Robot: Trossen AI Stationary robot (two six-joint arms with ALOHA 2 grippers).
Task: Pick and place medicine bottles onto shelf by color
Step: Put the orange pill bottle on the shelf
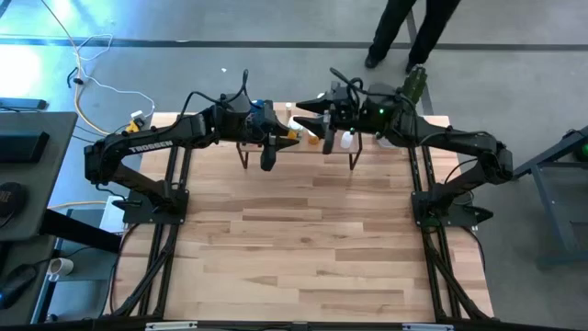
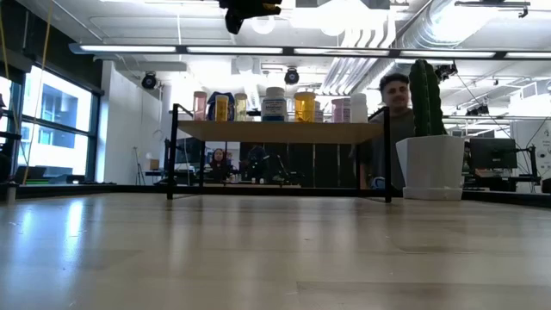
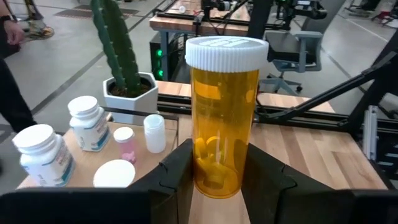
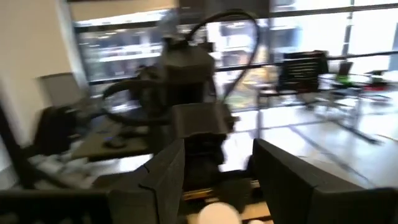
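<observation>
The shelf (image 2: 275, 131) stands at the table's far middle on thin black legs, with several bottles upright in a row on its top board. It also shows in the high view (image 1: 312, 149). My left gripper (image 1: 280, 138) is above the shelf's left part, shut on an orange bottle (image 3: 222, 118) with a white cap. In the low view my left gripper (image 2: 244, 13) is well above the shelf. White bottles (image 3: 87, 124), a pink vial (image 3: 126, 144) and a round white lid (image 3: 115, 174) rest on the shelf below. My right gripper (image 4: 217, 180) is open over the shelf's right part; a white cap (image 4: 217, 214) shows low between its fingers. My left gripper pinches the orange bottle's lower side wall (image 3: 214, 177) between its two fingers, which lie across the bottle. The bottle stands upright in the hold, cap up, lifted clear above the shelf.
A white pot with a green cactus (image 2: 430, 164) stands on the table at the shelf's right end. A person (image 2: 392, 95) is behind the table's far edge. The wide plank tabletop (image 1: 303, 239) lies on the near side of the shelf.
</observation>
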